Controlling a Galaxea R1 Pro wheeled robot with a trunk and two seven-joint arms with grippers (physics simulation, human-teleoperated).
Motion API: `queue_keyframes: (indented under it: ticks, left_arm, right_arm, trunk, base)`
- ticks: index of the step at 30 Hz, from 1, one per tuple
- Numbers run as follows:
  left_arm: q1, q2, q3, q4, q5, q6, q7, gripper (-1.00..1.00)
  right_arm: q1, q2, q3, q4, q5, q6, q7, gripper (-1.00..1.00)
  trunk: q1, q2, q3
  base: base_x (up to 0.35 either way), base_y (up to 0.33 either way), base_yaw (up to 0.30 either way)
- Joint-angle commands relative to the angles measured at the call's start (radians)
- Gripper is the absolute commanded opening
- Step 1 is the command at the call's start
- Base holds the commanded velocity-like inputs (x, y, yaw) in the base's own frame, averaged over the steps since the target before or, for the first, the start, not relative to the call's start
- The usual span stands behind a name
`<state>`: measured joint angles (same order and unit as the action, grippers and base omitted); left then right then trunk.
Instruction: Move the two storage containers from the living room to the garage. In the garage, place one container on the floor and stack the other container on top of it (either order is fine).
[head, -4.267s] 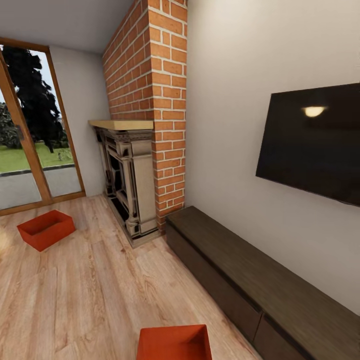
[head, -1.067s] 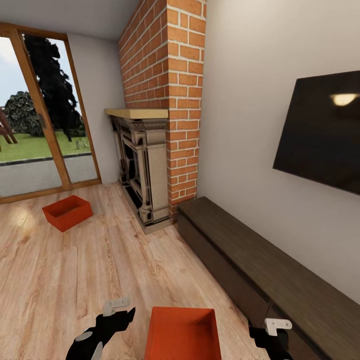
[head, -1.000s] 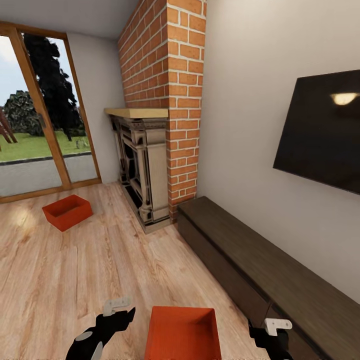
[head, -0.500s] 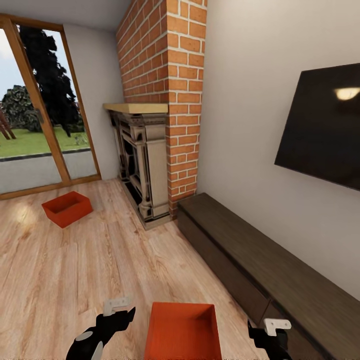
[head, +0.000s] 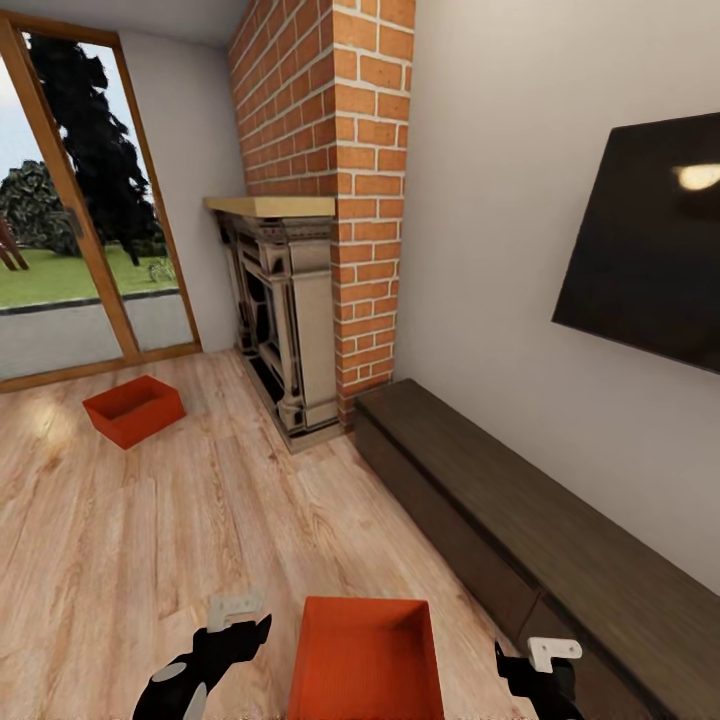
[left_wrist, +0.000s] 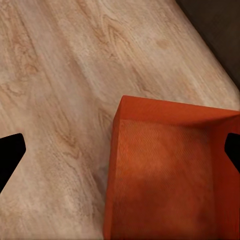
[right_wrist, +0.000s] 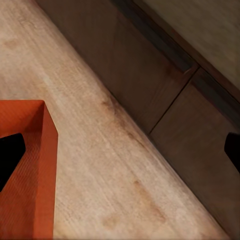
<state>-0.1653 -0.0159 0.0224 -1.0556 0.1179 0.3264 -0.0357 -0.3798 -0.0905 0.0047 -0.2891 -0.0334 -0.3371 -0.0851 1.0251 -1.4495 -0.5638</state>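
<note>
Now the near container (head: 366, 660) lies between left tool (head: 238, 628) and right tool (head: 535, 668).

Matt orange bin (head: 366, 660) on satiny wood-plank floor (head: 150, 540), rough brick chimney (head: 330, 150).

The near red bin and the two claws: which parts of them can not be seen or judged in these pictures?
- Near bin: its closest end is cut off by the head view's bottom edge, and also by the edge of the left wrist view.
- Left claw: from the head view it cannot be told whether it is open; in the left wrist view its dark tips sit wide apart.
- Right claw: its arm is cut off by the head view's edge.
- Far bin: small, but its inside can be seen.
</note>
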Motion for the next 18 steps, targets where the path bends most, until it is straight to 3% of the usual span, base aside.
queue_keyframes:
  ticks: [1, 8, 13, 15, 16, 18]
  left_arm:
    - [0.000, -0.001, 0.002, -0.001, 0.009, 0.006, -0.003, 1.00]
    - [0.000, -0.007, 0.001, -0.001, 0.010, 0.008, -0.006, 1.00]
    - [0.000, -0.025, 0.001, -0.002, 0.009, 0.037, -0.006, 1.00]
    - [0.000, -0.031, 0.001, -0.005, -0.006, 0.069, -0.005, 1.00]
    - [0.000, -0.031, 0.002, -0.009, -0.035, 0.081, -0.005, 1.00]
    - [0.000, -0.032, 0.002, -0.009, -0.039, 0.081, -0.005, 1.00]
  right_arm:
    - [-0.001, 0.000, 0.000, 0.001, -0.003, -0.003, -0.001, 1.00]
    - [-0.001, 0.000, 0.001, 0.001, -0.006, -0.003, 0.017, 1.00]
    - [-0.001, -0.001, -0.001, 0.001, -0.011, -0.003, 0.086, 1.00]
    - [-0.001, -0.001, -0.002, 0.002, -0.012, -0.003, 0.106, 1.00]
    - [-0.001, 0.000, -0.003, 0.002, -0.013, -0.003, 0.112, 1.00]
    - [-0.001, -0.001, -0.003, 0.002, -0.013, -0.003, 0.112, 1.00]
  trunk:
    - [0.000, -0.001, -0.003]
    - [0.000, -0.001, -0.014]
    - [0.000, -0.001, -0.022]
    - [0.000, -0.001, -0.025]
    - [0.000, -0.001, -0.027]
    - [0.000, -0.001, -0.030]
  base:
    - [0.000, 0.000, 0.000]
    - [0.000, 0.000, 0.000]
    - [0.000, 0.000, 0.000]
    - [0.000, 0.000, 0.000]
    - [0.000, 0.000, 0.000]
    - [0.000, 0.000, -0.006]
